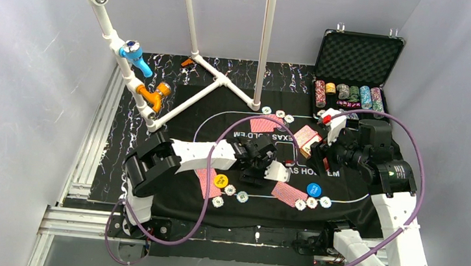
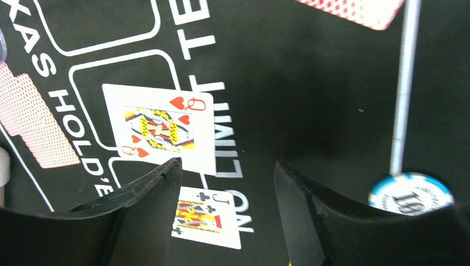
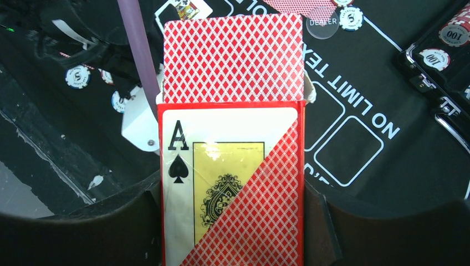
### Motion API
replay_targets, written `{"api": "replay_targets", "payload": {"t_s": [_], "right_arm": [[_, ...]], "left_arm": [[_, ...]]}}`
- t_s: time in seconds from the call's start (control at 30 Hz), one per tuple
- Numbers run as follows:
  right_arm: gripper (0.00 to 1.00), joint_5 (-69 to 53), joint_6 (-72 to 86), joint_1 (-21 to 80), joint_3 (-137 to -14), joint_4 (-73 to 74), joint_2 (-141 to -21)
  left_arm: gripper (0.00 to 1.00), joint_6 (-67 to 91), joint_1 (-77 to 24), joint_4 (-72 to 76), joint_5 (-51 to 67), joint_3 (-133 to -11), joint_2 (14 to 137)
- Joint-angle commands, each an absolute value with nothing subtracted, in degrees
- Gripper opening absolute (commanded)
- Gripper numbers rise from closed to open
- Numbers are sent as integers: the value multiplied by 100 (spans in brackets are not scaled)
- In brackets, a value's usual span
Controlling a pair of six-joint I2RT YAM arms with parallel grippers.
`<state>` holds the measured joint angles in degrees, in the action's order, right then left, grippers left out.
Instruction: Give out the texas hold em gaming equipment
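Left claw (image 2: 227, 163) released near queen (image 2: 158, 127), right claw (image 3: 233, 191) grasping card box (image 3: 233, 160), faces wrist-view only

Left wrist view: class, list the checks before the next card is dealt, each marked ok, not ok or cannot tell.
1. Left hand open and empty: ok.
2. Queen of hearts face up on the mat: ok.
3. Jack of clubs face up beside it: ok.
4. Right hand grips the card box: ok.
5. Deck stands out of the box, reachable: ok.
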<state>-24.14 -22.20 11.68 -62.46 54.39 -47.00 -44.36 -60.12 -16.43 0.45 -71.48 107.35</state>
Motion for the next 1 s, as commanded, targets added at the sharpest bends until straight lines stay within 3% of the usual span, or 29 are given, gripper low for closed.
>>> {"api": "replay_targets", "payload": {"t_s": [0.0,0.23,0.4,0.67,0.97], "right_arm": [[1,-2500,-2172,1173,-6531,5168,-4754],[1,-2586,-2020,1170,-6591,4983,-4821],[1,-2859,-2223,1173,-6466,5062,-4727],[1,-3375,-2945,1178,-6402,5352,-4794],[1,-3478,-3586,1187,-6521,5384,-4872]], "left_arm": [[63,-4107,-5951,-2131,731,-7078,9912],[71,-3773,-5765,-2695,1448,-6471,8798],[75,-2628,-5098,-3221,2390,-6933,8261],[83,286,-4549,-3533,4155,-9260,9049],[89,2576,-4536,-2208,5307,-9558,9630]]}}
